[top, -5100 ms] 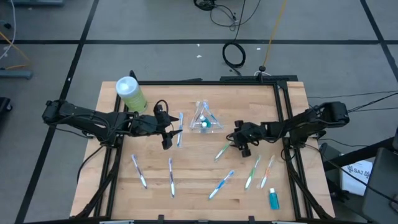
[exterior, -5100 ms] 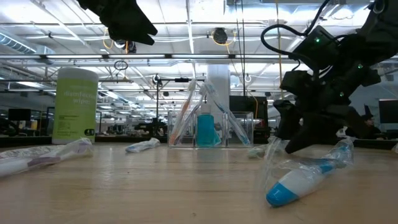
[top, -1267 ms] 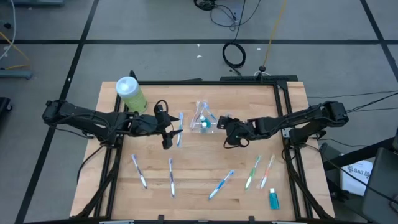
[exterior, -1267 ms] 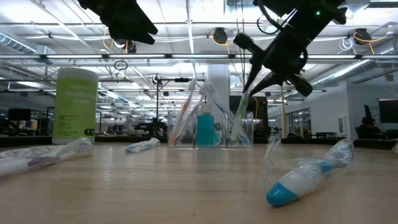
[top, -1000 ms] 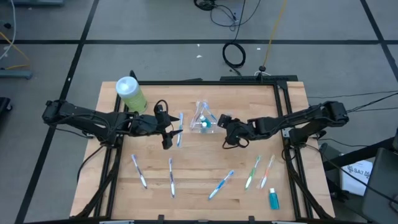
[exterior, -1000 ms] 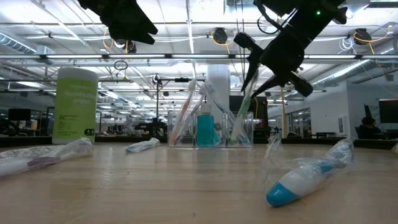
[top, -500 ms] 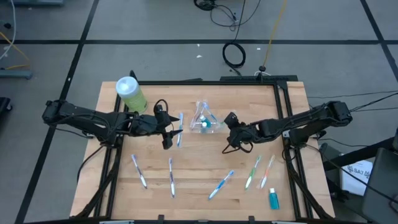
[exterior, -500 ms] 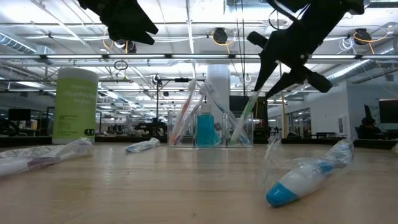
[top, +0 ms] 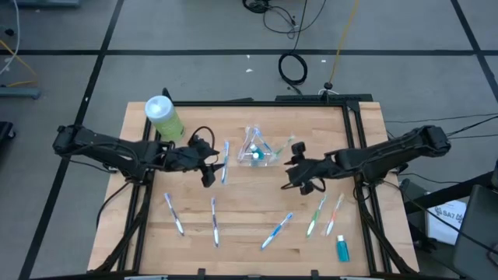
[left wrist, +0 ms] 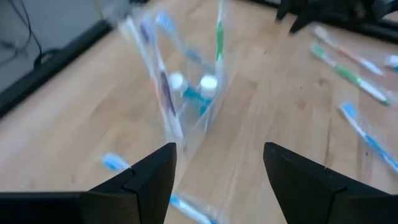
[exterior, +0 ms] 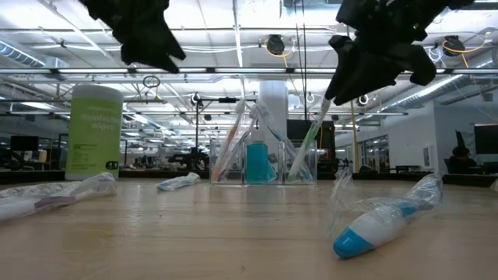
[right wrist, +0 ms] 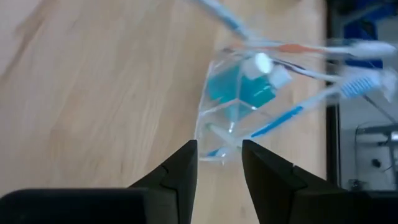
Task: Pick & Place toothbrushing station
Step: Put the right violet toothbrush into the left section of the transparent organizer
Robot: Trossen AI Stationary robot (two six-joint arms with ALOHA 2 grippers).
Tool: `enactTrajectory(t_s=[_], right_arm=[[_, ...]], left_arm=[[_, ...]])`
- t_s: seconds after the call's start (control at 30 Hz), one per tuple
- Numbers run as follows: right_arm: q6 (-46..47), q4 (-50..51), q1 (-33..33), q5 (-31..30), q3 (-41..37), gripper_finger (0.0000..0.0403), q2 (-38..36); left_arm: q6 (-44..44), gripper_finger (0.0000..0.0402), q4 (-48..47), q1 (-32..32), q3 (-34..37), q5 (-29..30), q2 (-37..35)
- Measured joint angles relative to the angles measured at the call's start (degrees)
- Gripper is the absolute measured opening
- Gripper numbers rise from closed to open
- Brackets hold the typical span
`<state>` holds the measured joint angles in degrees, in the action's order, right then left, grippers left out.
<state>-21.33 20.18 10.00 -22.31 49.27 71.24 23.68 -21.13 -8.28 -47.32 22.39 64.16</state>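
The clear plastic cup (top: 255, 153) stands on the table's middle, toward the far side. It holds several toothbrushes and a teal tube (exterior: 257, 162). A green toothbrush (exterior: 308, 144) leans in it, its upper end over the cup's right rim. My right gripper (top: 299, 173) is open and empty, to the right of the cup and above the table; the cup shows ahead of its fingers (right wrist: 239, 102). My left gripper (top: 208, 161) is open and empty, to the left of the cup (left wrist: 186, 81), beside a blue toothbrush (top: 225, 161) lying on the table.
Several wrapped toothbrushes lie along the near half of the table (top: 174, 214) (top: 215, 222) (top: 277, 230) (top: 317, 214). A teal tube (top: 342, 249) lies at the near right corner. The green white-lidded canister (top: 163, 117) stands at the far left.
My right gripper has let go of the green toothbrush and risen beside the cup. The brush now leans in the cup on its own. My left gripper has shifted a little.
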Motion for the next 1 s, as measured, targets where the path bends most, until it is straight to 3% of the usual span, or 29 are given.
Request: enactTrajectory(t_s=[0.3, 0.57, 0.7, 0.77, 1.0], right_arm=[[10.1, -30.9, -0.2, 0.1, -17.9, 0.0121, -9.8], [11.1, -65.2, -0.6, 0.1, -31.9, 0.0121, -10.8], [13.2, -72.2, -1.0, 0.1, -35.6, 0.0121, -10.8], [13.6, -74.4, -1.5, 0.1, -36.4, 0.0123, -10.8], [15.1, -75.0, -1.7, 0.1, -36.7, 0.0155, -10.8]], left_arm=[[9.7, 0.0246, 1.8, -0.2, 4.5, 0.1, 0.0], [21.7, 0.0246, 1.7, -0.2, 8.5, -0.3, 0.0], [27.9, 0.0246, 0.5, -0.6, 9.4, -8.1, 0.0], [35.3, 0.0246, -0.8, -1.2, 9.4, -12.7, 0.0], [52.8, 0.0246, -8.7, -6.3, 9.4, -26.4, 0.0]])
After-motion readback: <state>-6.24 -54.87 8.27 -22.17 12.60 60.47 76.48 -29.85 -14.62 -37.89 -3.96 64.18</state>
